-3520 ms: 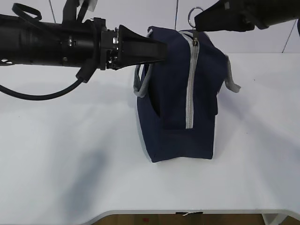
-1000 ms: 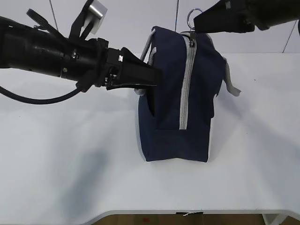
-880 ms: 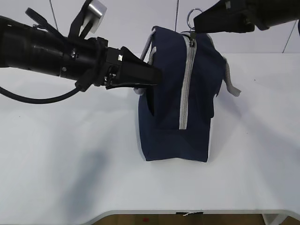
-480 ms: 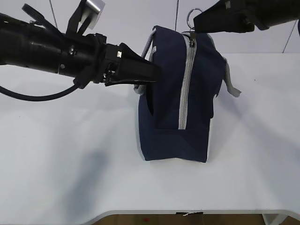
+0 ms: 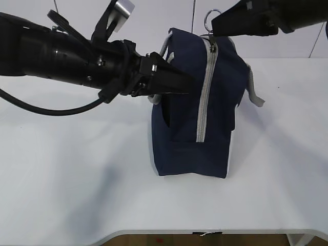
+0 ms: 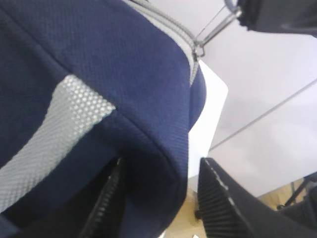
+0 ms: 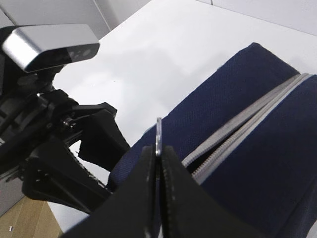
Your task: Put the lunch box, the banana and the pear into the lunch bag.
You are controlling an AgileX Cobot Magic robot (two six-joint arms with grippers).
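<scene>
Navy lunch bag — pinched by its ring pull in right gripper.

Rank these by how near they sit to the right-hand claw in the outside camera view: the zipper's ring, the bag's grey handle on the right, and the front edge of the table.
From the right gripper:
1. Ring pull, pinched at its tip, top of the lunch bag.
2. Grey handle, lower, on the bag's right side.
3. Table's front edge, far below, bottom of the view.

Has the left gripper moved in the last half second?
Yes. The left gripper has pushed rightward, farther across the bag, closer to its zipper.
</scene>
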